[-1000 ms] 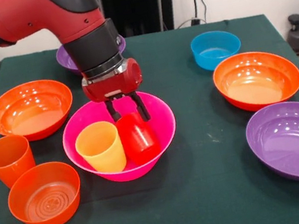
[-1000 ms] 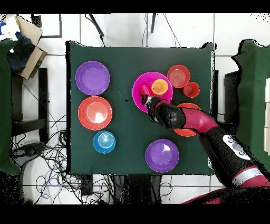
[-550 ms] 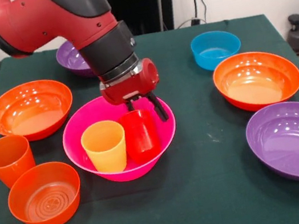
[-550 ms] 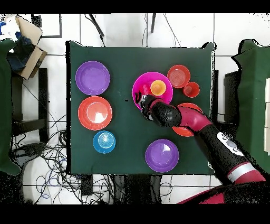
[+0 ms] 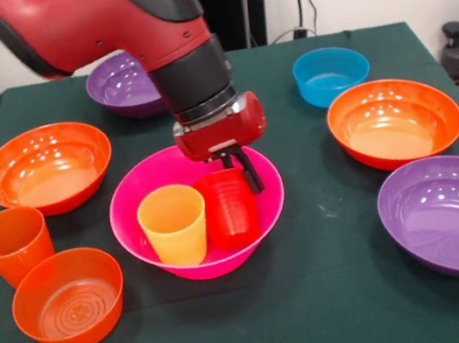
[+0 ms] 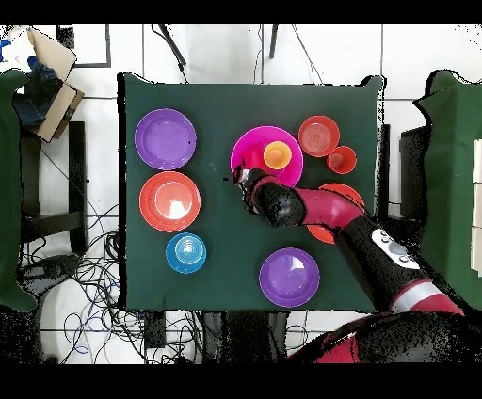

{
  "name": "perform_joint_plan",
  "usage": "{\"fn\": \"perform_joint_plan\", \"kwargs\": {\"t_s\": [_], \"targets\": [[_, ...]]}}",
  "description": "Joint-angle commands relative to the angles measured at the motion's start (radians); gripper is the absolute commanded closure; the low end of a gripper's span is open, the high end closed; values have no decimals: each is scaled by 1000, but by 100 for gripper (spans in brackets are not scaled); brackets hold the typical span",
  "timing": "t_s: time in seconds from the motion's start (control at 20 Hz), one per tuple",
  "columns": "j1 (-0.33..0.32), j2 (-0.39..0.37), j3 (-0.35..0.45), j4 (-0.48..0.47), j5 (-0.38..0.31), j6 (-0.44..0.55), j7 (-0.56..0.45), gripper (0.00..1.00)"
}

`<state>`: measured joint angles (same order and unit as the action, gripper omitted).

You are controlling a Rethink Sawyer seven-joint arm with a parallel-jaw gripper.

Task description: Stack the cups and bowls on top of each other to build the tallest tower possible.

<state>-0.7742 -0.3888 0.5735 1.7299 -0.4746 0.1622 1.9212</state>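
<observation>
The red and black arm (image 5: 124,30) reaches down into the big pink bowl (image 5: 198,211), which sits on the green surface (image 5: 323,297). Its tool (image 5: 234,173) is closed around the rim of the red cup (image 5: 228,209): one dark finger (image 5: 249,172) shows outside the cup's wall, and the other seems to be inside, though the cup hides it. The red cup lies tipped over in the pink bowl, touching the yellow cup (image 5: 173,225) just beside it.

At this view's left, the orange cup (image 5: 14,244) stands on the surface, just beside the small orange bowl (image 5: 68,299), with a wide orange bowl (image 5: 46,167) behind them. A purple bowl (image 5: 125,85) lies beyond the arm. On the right are the small blue bowl (image 5: 331,74), the second wide orange bowl (image 5: 394,121) and the second purple bowl (image 5: 455,213), each apart from the others. None is stacked.

From overhead, the arm partly covers the red cup.
</observation>
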Motion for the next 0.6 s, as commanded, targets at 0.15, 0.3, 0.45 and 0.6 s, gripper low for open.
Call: {"fn": "perform_joint_plan", "kwargs": {"t_s": [0.15, 0.3, 0.45, 0.6], "targets": [[241, -169, -263, -124, 101, 211, 194, 100], [265, -182, -289, -180, 149, 399, 137, 100], [280, -176, -308, -235, 151, 482, 91, 100], [300, -168, -330, -273, 133, 511, 83, 100]]}}
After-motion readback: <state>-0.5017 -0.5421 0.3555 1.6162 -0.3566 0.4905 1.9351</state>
